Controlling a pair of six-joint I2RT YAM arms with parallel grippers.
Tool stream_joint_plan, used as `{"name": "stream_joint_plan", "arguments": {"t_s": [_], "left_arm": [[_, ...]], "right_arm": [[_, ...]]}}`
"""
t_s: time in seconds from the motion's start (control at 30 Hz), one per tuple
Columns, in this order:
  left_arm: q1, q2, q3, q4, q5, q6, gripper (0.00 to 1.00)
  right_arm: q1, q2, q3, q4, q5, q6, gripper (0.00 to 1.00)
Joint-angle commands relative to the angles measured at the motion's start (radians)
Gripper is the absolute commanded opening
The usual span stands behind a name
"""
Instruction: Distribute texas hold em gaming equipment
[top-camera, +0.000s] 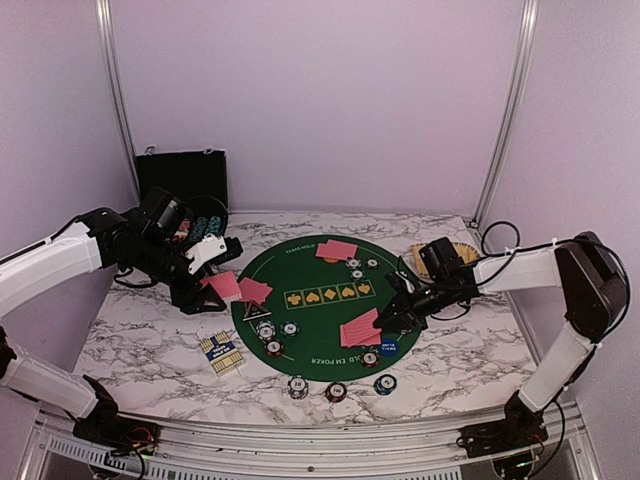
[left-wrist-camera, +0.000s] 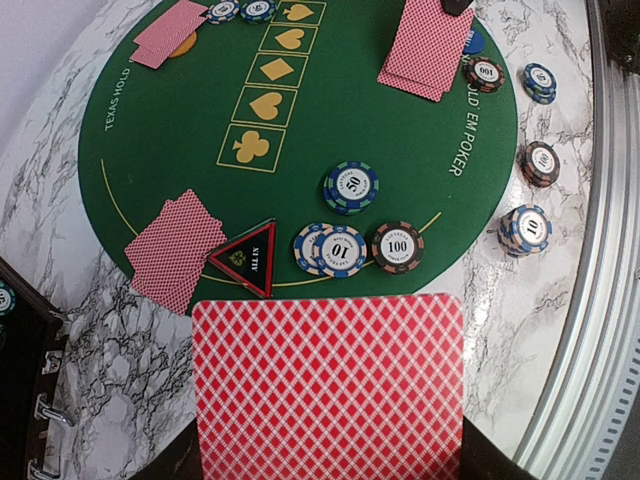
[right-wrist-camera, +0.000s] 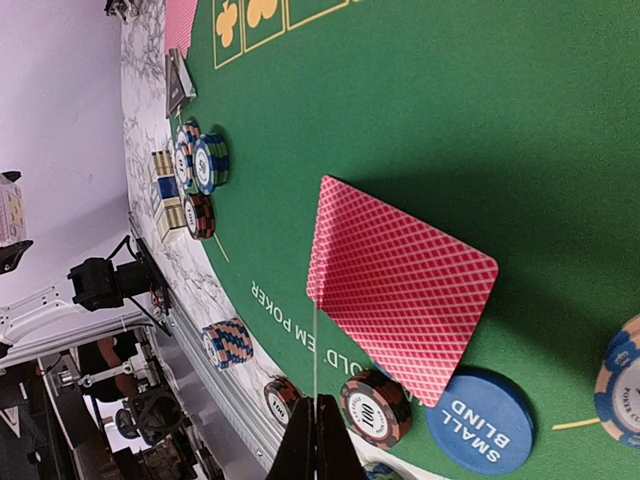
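Poker gear lies spread over the marble worktop (top-camera: 150, 340), most of it on the round green mat (top-camera: 310, 262) between your two arms. Red-backed cards are the biggest pieces. A far pair (top-camera: 337, 249) lies at the mat's back edge, a left pair (top-camera: 255, 290) at its left edge, and a right pair (right-wrist-camera: 400, 290) in front of your right gripper (right-wrist-camera: 318, 440).

Your left gripper (top-camera: 208, 272) is clamped on a deck of cards, held flat just off the mat's left edge. Your right gripper is pinched fully closed on what looks like a card (right-wrist-camera: 315, 340), seen edge-on.

Cards will likely feel light, thin, bendy and slick. Pinch one short edge and don't squeeze hard.

Chip stacks (left-wrist-camera: 340, 248) sit beside the black triangular button (left-wrist-camera: 247, 257). Three stacks of chips (top-camera: 336, 391) rest on bare worktop near you. Chips should be stiff and heavier, so grip them across the rim. The blue button (right-wrist-camera: 478, 420) lies just beside the right pair.
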Motion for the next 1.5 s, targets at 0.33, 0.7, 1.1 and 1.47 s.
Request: {"name": "stream_joint_plan", "arguments": {"t_s": [0.33,0.7,1.1,1.47], "left_arm": [[0.004,-0.008,0.011,0.015,0.01,-0.002,0.0],[0.004,-0.014,0.005,0.015,0.009,-0.001,0.0],[0.004,-0.005,0.008,0.014,0.014,0.0,0.0],[0.004,-0.006,0.003,0.014,0.012,0.0,0.0]], "right_arm": [[-0.02,-0.013,0.036,-0.123,0.146,-0.075,0.0],[-0.02,-0.019,0.073,-0.188,0.205,-0.096,0.25],[-0.019,-0.078,0.207,-0.335,0.327,-0.128,0.76],[0.081,-0.056,0.354,-0.262,0.307,-0.059,0.99]]}}
